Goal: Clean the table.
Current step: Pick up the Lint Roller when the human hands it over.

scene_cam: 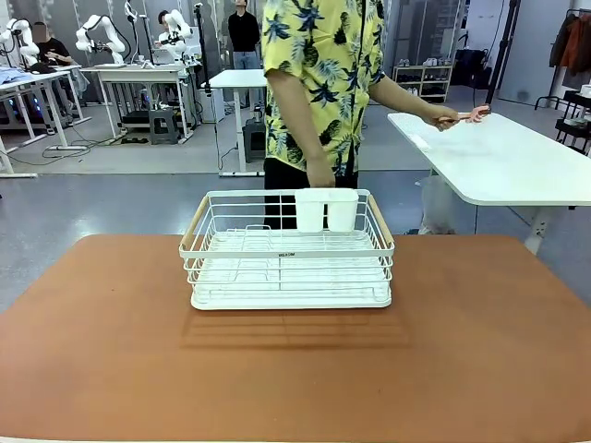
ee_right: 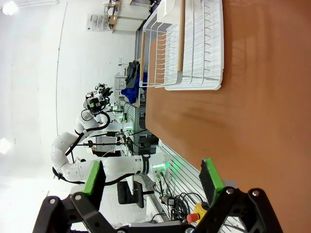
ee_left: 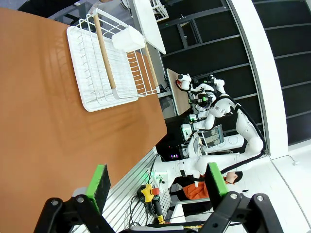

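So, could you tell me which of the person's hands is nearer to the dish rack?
Their right hand, hanging just behind the dish rack; their left hand reaches out over the white table.

Small dark printed mark (scene_cam: 287,254) at the middle of the front rail of the white wire dish rack (scene_cam: 288,266), one short line of print, letters too small and blurred to read, nothing else legible
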`<state>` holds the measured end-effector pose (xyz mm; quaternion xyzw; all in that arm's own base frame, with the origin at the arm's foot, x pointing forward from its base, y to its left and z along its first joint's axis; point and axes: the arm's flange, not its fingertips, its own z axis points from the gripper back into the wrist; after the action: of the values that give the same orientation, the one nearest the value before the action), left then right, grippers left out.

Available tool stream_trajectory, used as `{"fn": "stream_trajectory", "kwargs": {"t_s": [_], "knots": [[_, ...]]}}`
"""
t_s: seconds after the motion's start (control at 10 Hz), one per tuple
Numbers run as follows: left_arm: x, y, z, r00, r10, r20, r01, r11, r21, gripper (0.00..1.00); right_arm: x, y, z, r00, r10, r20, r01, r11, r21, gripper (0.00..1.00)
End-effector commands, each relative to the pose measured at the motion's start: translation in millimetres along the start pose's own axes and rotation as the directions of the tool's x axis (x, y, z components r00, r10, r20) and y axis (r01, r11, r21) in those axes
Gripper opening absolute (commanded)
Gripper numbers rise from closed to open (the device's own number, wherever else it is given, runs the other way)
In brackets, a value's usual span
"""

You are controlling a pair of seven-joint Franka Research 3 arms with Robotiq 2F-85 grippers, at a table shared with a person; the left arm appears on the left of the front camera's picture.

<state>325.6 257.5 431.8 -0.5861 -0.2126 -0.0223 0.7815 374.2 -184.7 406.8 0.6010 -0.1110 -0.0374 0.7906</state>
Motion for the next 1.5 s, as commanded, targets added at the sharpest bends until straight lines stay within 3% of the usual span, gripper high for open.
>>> {"fn": "stream_trajectory", "kwargs": {"t_s": [0.0, 1.4], "knots": [[-0.6, -1.5, 2.3, 1.0, -0.008, 0.006, 0.008, 1.0, -0.007, 1.0, 0.0, 2.1, -0.5, 1.0, 0.007, -0.002, -0.007, 1.0, 0.006, 1.0], [-0.6, -1.5, 2.3, 1.0, -0.008, 0.006, 0.008, 1.0, -0.007, 1.0, 0.0, 2.1, -0.5, 1.0, 0.007, -0.002, -0.007, 1.0, 0.006, 1.0]]}}
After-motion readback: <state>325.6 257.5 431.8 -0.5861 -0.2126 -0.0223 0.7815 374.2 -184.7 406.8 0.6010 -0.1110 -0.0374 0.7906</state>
